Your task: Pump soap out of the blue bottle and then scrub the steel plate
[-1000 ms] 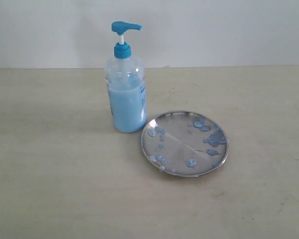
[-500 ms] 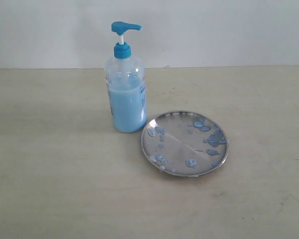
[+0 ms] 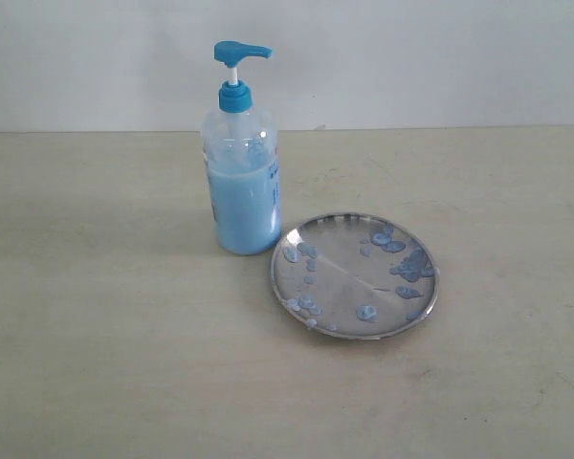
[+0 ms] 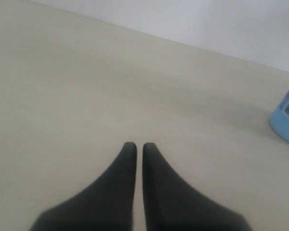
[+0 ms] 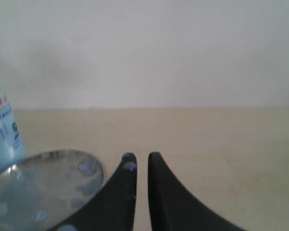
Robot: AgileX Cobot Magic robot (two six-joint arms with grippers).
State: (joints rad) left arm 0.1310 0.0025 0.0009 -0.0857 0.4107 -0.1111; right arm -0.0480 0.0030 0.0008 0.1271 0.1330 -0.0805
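My left gripper (image 4: pixel 139 144) hangs over the beige table (image 3: pixel 96 316), its jaws closed on nothing; the blue bottle (image 3: pixel 241 182) stands upright, the steel plate (image 3: pixel 340 263) just beside it at its right; soap (image 3: pixel 367 313) blobs dot the plate; my right gripper (image 5: pixel 141 155) is closed too and empty, with blue spots on one finger.

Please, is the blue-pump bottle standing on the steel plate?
No, the clear blue-pump bottle stands on the table beside the round steel plate.
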